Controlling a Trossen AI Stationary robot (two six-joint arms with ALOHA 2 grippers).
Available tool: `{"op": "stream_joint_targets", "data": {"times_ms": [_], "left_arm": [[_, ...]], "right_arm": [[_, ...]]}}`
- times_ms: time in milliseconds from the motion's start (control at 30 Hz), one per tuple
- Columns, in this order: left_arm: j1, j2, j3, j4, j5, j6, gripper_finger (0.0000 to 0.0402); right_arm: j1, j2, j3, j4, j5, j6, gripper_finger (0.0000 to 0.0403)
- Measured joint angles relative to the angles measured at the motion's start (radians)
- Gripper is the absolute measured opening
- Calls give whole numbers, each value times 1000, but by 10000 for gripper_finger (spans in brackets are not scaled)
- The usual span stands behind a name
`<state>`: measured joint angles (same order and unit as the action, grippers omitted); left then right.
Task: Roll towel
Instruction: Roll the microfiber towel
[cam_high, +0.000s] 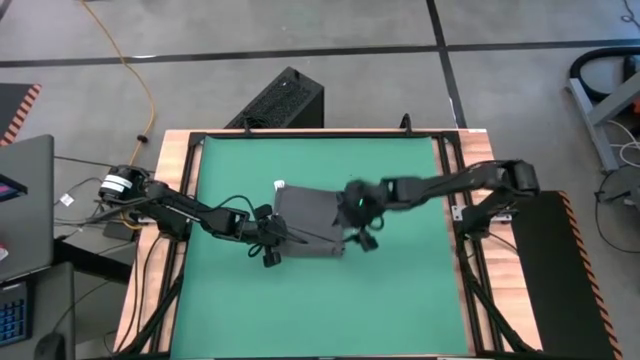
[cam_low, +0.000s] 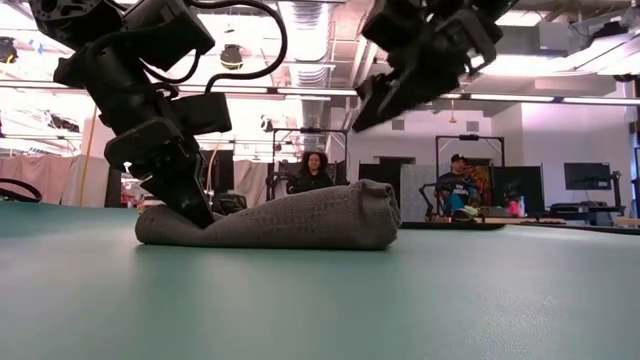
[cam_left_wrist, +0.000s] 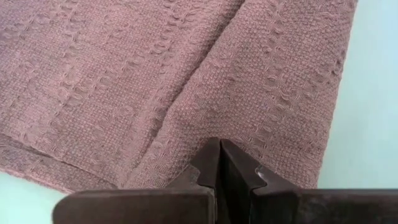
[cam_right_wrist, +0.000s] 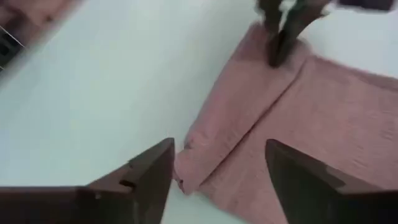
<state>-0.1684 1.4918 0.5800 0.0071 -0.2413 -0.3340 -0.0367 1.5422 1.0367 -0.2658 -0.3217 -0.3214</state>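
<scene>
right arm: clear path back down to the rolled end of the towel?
Probably yes. The right gripper hangs open just above the towel's thick rolled end, with only air between. The left gripper is shut and pressed on the opposite, flatter end, so it should not block the way.

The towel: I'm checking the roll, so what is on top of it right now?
The left hand, shut, presses down on the towel at its flat end. The right hand hangs open above the rolled end, not touching. Whatever lies inside the roll is covered.

towel (cam_left_wrist: 155, 81): cut off at left wrist view's edges | right arm (cam_low: 430, 50): blurred, low view
</scene>
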Motion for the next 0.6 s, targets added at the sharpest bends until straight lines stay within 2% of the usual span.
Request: {"op": "stream_joint_targets", "data": {"times_ms": [100,333,600], "left_arm": [[0,0,0,0,0,0,0],[0,0,0,0,0,-24,0],[0,0,0,3,21,-24,0]], "right_arm": [[69,50,-1,60,59,36,292],[118,171,-1,117,66,311,282],[123,247,0,145,151,381,281]]}}
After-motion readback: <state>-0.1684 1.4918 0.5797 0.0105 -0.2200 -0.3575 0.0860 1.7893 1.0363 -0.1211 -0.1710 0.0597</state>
